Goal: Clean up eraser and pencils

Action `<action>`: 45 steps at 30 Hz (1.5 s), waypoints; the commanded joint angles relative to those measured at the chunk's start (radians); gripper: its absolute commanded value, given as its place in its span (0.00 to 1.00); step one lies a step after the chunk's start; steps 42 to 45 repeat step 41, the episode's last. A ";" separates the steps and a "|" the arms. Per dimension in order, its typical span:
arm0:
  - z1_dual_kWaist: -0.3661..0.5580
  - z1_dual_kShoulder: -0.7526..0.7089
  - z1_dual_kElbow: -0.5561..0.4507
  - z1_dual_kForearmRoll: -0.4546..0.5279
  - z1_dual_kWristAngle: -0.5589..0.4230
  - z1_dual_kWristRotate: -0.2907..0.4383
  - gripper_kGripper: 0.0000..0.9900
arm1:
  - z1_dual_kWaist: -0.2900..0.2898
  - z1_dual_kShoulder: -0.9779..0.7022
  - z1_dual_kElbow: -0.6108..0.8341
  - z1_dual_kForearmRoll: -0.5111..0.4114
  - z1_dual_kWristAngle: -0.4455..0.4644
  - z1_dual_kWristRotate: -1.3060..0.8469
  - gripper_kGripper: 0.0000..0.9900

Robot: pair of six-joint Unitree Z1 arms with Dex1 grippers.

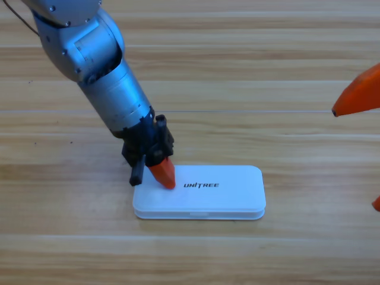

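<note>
A white case [208, 193] with the word UNITREE on its lid lies closed in the middle of the table. My left gripper [164, 174] reaches down from the upper left, and its orange tip rests on the lid's left end. The eraser and the pencils are out of view. My right gripper [358, 95] waits at the right edge, where only its orange jaw tips show.
Bare wooden table [267, 71] surrounds the case on all sides. The grey left arm [101, 71] slants across the upper left.
</note>
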 commanded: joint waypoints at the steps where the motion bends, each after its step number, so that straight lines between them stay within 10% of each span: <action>1: -0.034 -0.001 0.029 -0.001 0.018 -0.018 0.00 | -0.023 0.028 0.019 -0.013 0.016 0.001 0.97; 4: -0.032 -0.064 0.011 0.027 0.032 -0.021 0.02 | -0.023 0.028 0.019 -0.013 0.017 0.001 0.97; 6: -0.032 -0.121 0.011 0.032 0.032 -0.021 0.72 | -0.023 0.028 0.019 -0.012 0.016 0.003 0.97; 8: -0.029 -0.193 0.011 0.032 0.020 -0.023 1.00 | -0.023 0.028 0.019 -0.012 0.017 0.003 0.97; 21: -0.148 -0.734 0.005 0.029 -0.122 -0.250 1.00 | -0.022 0.038 0.019 -0.012 0.017 0.001 0.97; 45: -0.410 -0.676 0.131 -0.086 -0.048 -0.339 1.00 | -0.022 0.038 0.019 -0.004 0.017 0.001 0.97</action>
